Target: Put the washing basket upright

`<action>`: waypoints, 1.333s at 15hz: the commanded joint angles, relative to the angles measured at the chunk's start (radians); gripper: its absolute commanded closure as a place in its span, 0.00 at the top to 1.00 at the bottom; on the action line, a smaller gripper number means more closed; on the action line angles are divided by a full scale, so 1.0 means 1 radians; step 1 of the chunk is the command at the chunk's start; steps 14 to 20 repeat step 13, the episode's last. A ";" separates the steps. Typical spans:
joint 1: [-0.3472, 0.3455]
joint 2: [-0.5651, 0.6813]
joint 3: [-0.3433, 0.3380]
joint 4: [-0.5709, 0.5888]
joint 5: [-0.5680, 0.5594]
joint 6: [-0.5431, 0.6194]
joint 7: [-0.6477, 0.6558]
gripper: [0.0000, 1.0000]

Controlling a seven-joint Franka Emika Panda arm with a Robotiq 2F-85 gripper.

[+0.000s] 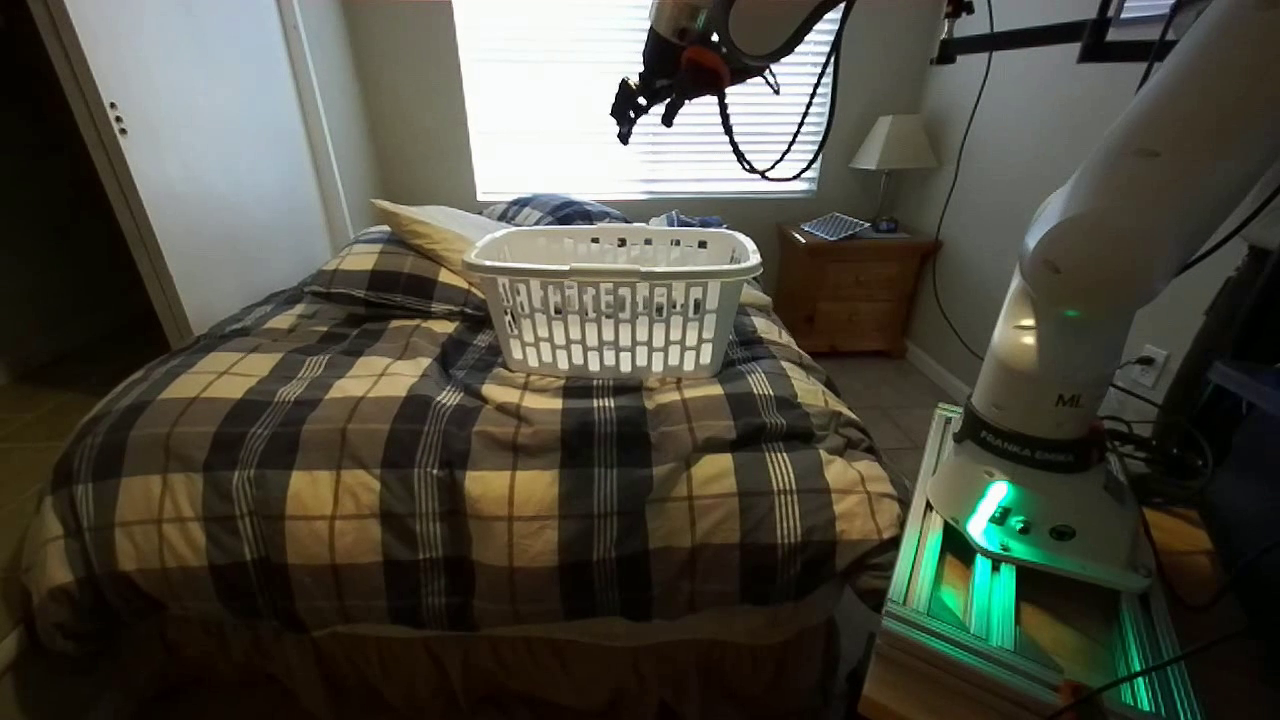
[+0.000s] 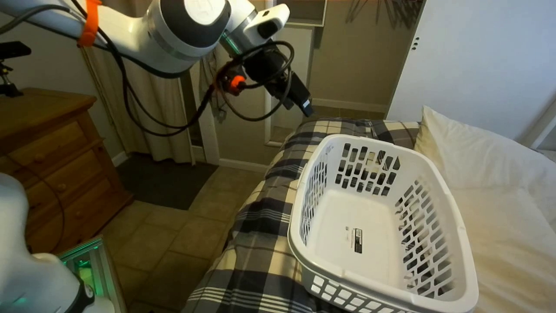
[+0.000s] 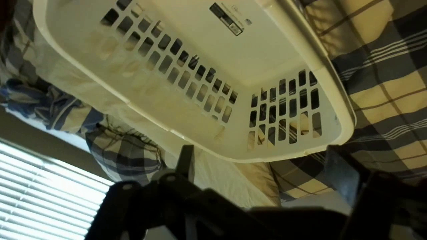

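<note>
In an exterior view the basket (image 1: 612,300) stands mouth-up on the bed (image 1: 450,400), so I judge the job as good as done. My gripper (image 1: 646,122) hangs higher, well apart from the rim (image 1: 620,271). The cable (image 1: 768,178) droops lower there than my tips; if I swung low, that loop could snag and drag the lot over (light plastic, I'd guess, with little to resist a tug).

In an exterior view I can look down to its floor, with the label (image 2: 357,240) showing. The pillow (image 2: 499,174) lies just beside; whether they touch I can't tell. A shove that way could ride one edge up onto it, and soft bedding could let the far end sink.

In the wrist view my jaws are spread wide and hold nothing. One of my fingers (image 3: 341,176) seems to reach the rim, though both exterior views show a gap. Dipping forward could hook the rim, and rising afterwards would then tip it.
</note>
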 commanded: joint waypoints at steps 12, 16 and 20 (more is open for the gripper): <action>-0.073 -0.021 0.044 -0.050 0.064 0.083 -0.130 1.00; -0.073 -0.022 0.044 -0.050 0.064 0.083 -0.130 1.00; -0.073 -0.022 0.044 -0.050 0.064 0.083 -0.130 1.00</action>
